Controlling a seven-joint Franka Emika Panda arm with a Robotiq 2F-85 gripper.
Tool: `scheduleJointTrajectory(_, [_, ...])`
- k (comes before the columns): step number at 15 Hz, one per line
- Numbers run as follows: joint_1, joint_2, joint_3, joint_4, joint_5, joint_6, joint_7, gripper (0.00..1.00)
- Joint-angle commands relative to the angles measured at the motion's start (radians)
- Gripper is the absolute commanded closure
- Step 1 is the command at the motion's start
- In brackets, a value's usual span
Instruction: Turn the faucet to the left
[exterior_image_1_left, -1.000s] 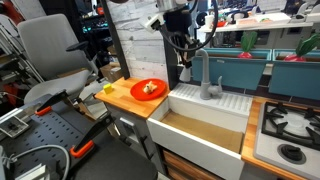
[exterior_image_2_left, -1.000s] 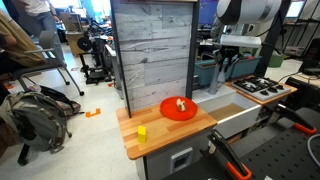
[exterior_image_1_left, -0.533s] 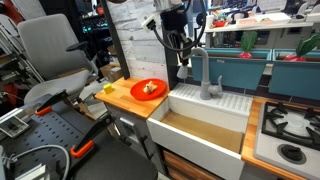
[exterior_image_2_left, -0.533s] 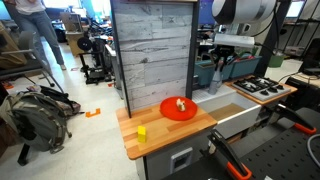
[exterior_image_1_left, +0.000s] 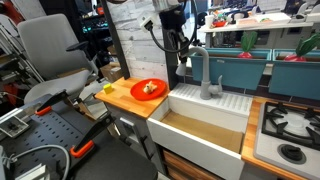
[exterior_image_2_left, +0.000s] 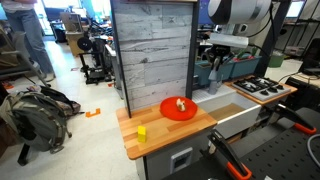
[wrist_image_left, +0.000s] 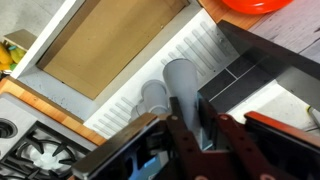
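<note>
The grey faucet (exterior_image_1_left: 207, 78) stands at the back of the white sink (exterior_image_1_left: 205, 112), its arched spout reaching toward the wooden panel. My gripper (exterior_image_1_left: 186, 60) hangs at the spout's end, also seen in an exterior view (exterior_image_2_left: 217, 77). In the wrist view the spout (wrist_image_left: 178, 78) runs from its thick base (wrist_image_left: 154, 97) in between my two fingers (wrist_image_left: 188, 98), which are closed around it. The side lever is visible in an exterior view.
A red plate (exterior_image_1_left: 148, 89) with food sits on the wooden counter (exterior_image_2_left: 160, 128) beside the sink, with a small yellow object (exterior_image_2_left: 142, 132) near it. A stove (exterior_image_1_left: 290, 125) lies on the sink's other side. A tall wood-panel wall (exterior_image_2_left: 150, 50) stands behind the counter.
My gripper and the spout's end have shifted a little toward the wood panel and the plate side. The faucet's base has stayed in place.
</note>
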Motion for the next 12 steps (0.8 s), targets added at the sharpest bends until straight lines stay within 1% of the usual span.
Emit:
scheduleJointTrajectory(1, [0.034,0.067,0.031,0.099,0.057,0.063,0.013,0.94])
scheduleJointTrajectory(12, [0.052,0.081,0.017,0.145,0.065,0.063,0.082,0.94])
